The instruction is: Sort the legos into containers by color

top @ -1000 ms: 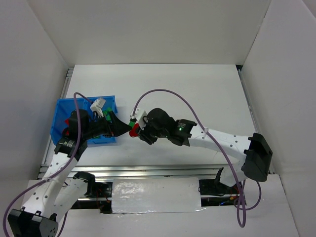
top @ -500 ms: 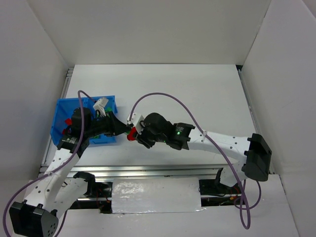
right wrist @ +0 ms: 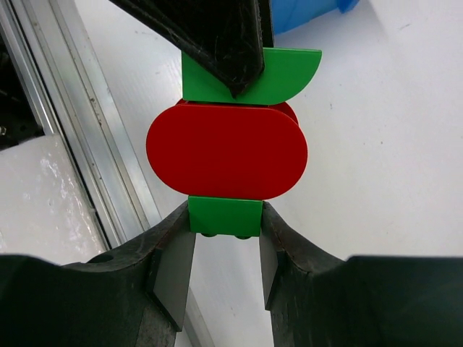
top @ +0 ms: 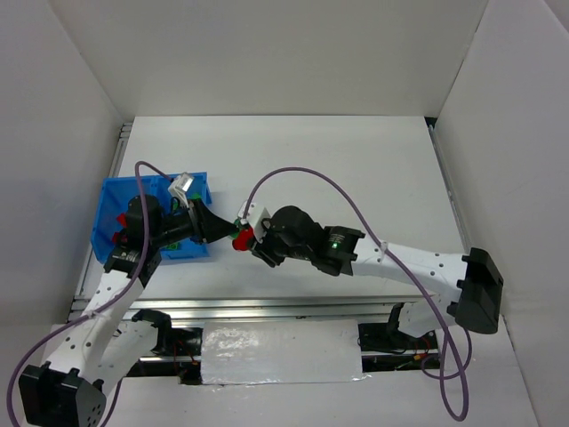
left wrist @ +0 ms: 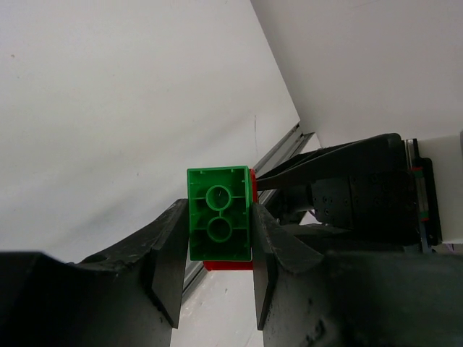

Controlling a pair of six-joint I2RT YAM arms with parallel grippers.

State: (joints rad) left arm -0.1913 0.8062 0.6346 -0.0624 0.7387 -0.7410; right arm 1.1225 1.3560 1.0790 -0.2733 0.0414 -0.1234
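- Top view: the left gripper and the right gripper meet tip to tip over the white table, just beside the right wall of the blue bin.
- Between them sits the joined lego piece, its red and green parts pressed together. It lies outside the bin, close to the bin's near right corner.
- Left wrist view: the left gripper is clamped on the piece's green brick, with one finger flat against each side. Two round sockets face the camera. A red layer shows behind the brick's lower and right edges.
- Right wrist view: the right gripper is likewise clamped, its fingers pinching a small green block at the bottom of the stack.
- Above this block lies a red oval plate. Above that is a green part with one rounded corner, partly covered by a black finger of the left gripper.
- The left arm crosses the bin and hides its middle wall. A few loose bricks show in the bin, among them a red brick. Which compartment each occupies cannot be told.
- An aluminium rail runs along the table's near edge.
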